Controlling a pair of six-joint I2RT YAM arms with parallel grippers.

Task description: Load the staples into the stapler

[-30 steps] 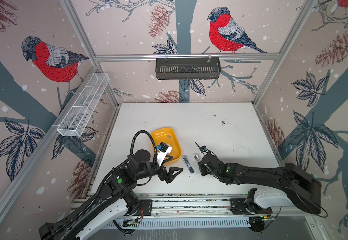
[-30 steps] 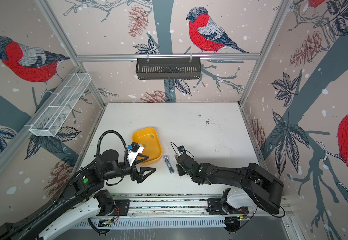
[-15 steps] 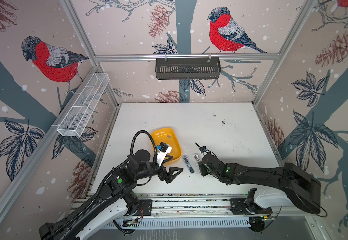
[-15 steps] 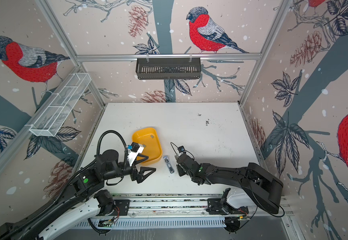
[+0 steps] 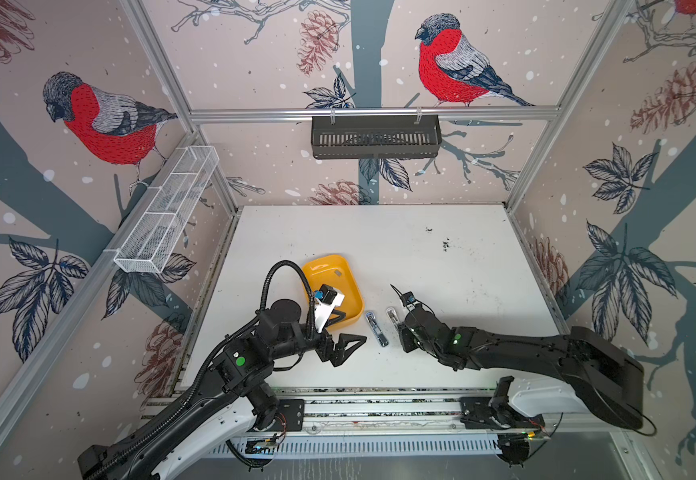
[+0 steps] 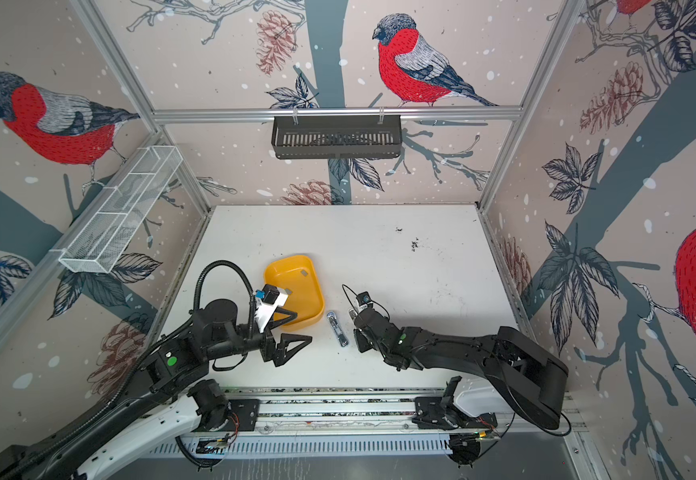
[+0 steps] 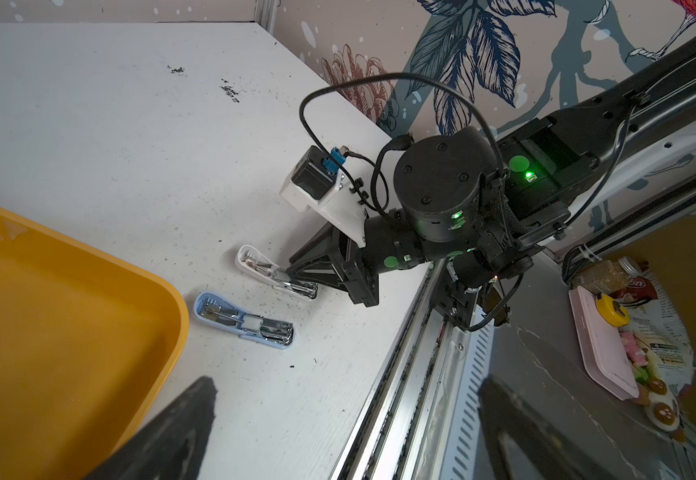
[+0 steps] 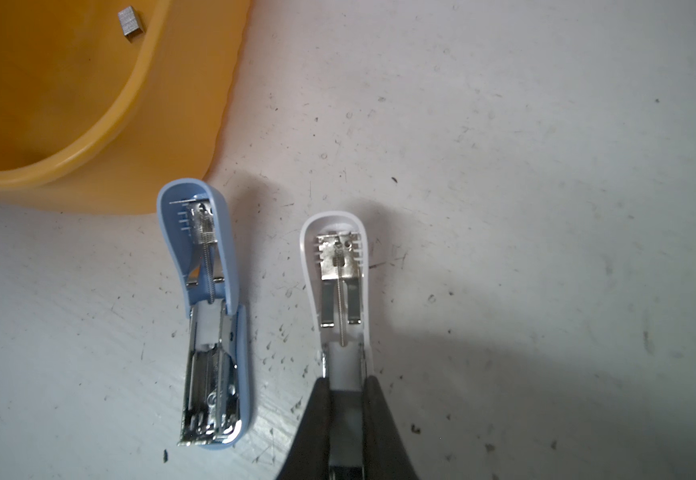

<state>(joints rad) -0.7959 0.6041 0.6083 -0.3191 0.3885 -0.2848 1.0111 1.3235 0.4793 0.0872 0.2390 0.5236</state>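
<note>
both top views are bright and evenly lit from above; soft, faint shadows lie on the table [image 5: 421, 257] under the left gripper [image 5: 351, 351]. frame rails [image 5: 373, 111] bow toward the edges. the right wrist view is dimmer: a grey shadow spreads beside the right gripper [image 8: 346, 384], and the white stapler [image 8: 340, 266] between its tips glints. in the left wrist view the left gripper's fingers [image 7: 171, 432] loom dark and blurred.

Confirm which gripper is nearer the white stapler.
Right. The right gripper is shut on one end of the white stapler; the left gripper hangs open beyond the blue stapler, touching neither.
</note>
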